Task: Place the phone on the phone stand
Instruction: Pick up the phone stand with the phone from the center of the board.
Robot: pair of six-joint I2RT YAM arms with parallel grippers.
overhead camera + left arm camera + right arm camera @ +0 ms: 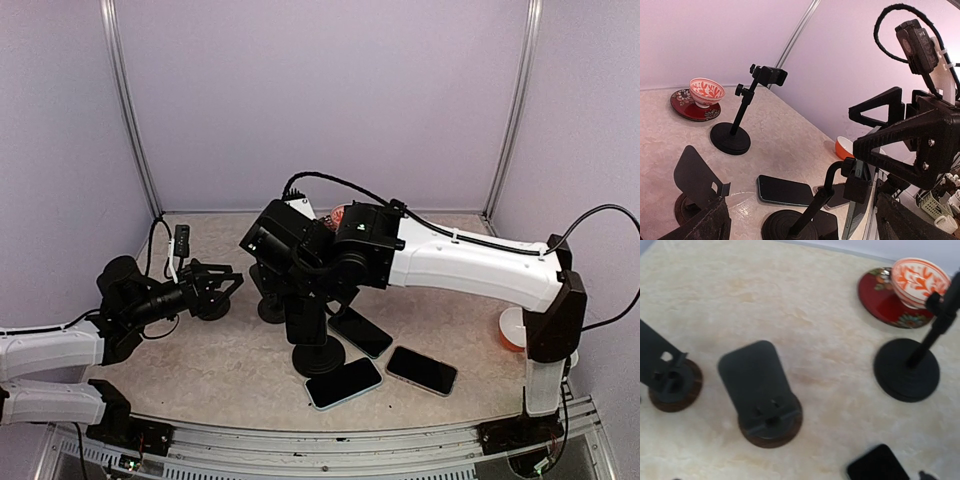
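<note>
In the left wrist view a dark phone [858, 212] stands on edge in the clamp [856, 186] of a black pole phone stand [812, 212]. My right gripper [856, 129] hangs open just above that clamp, with the phone's upper end between its fingers [905, 145]. From above, the right arm [460, 262] covers this stand, and only the stand's round base [318, 358] shows. Three more phones lie flat near the base [360, 331] [343, 383] [421, 370]. My left gripper [225, 288] is wide open at the left, facing the stand, and holds nothing. The right wrist view does not show its own fingers.
A second pole stand [742, 112] and two plate-type stands [765, 400] [665, 375] stand on the table. A red-and-white bowl on a red saucer [917, 280] sits at the back. An orange bowl [512, 328] is by the right arm's base.
</note>
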